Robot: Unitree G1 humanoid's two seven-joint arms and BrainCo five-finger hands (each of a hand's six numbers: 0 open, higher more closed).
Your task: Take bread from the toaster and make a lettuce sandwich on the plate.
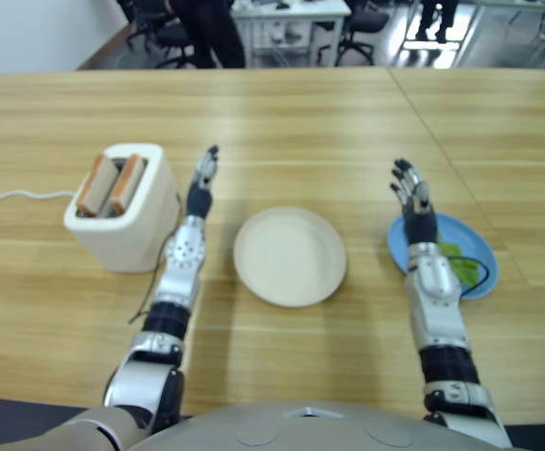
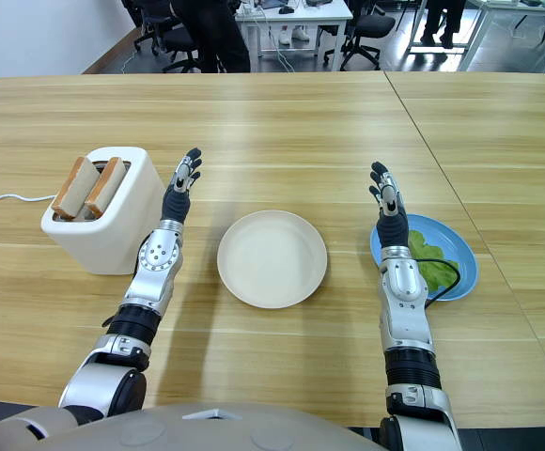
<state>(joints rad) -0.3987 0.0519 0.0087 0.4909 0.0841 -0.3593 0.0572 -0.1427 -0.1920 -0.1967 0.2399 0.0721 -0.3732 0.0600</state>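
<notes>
We log the toaster standing at the left of the table, with a white cord trailing from it toward the table's left edge. Two slices of bread stand in its slots, tops poking out and leaning a little. The plate, cream and round, sits in the middle before us, bare. To the right, a blue dish carries the lettuce.

Left hand: just beside the toaster's right wall, between toaster and plate. Its fingers are stretched out straight and close together, holding nothing.

Right hand: at the left rim of the blue dish, fingers likewise straight, nothing in them. We cannot tell whether it touches the dish.

Progress, as we judge it: nothing done yet. No bread is pulled, no lettuce lifted, nothing lies on the plate. All steps are left: draw a slice from the toaster, lay it on the plate, set lettuce on top, close with the second slice. The left hand looks well placed for the bread, the right for the lettuce.
</notes>
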